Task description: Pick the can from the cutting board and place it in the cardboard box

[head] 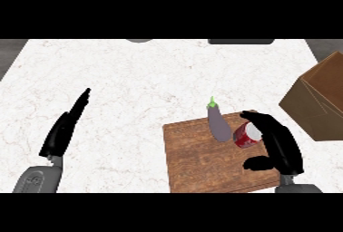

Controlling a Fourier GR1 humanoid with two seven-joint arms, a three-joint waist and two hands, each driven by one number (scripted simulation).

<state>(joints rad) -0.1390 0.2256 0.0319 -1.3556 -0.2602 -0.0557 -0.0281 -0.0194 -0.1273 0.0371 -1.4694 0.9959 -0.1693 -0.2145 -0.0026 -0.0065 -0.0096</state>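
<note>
Can (247,135) sits inside my right robot hand (278,142), fingers curling round it; next I lift toward the box (315,102) beyond.

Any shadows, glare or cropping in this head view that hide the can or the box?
Head view: lighting is even, with no glare on the counter; the can is partly covered by the right robot hand, not by shadow; the eggplant is fully lit beside it on the cutting board; the box is cut off by the right edge.
</note>
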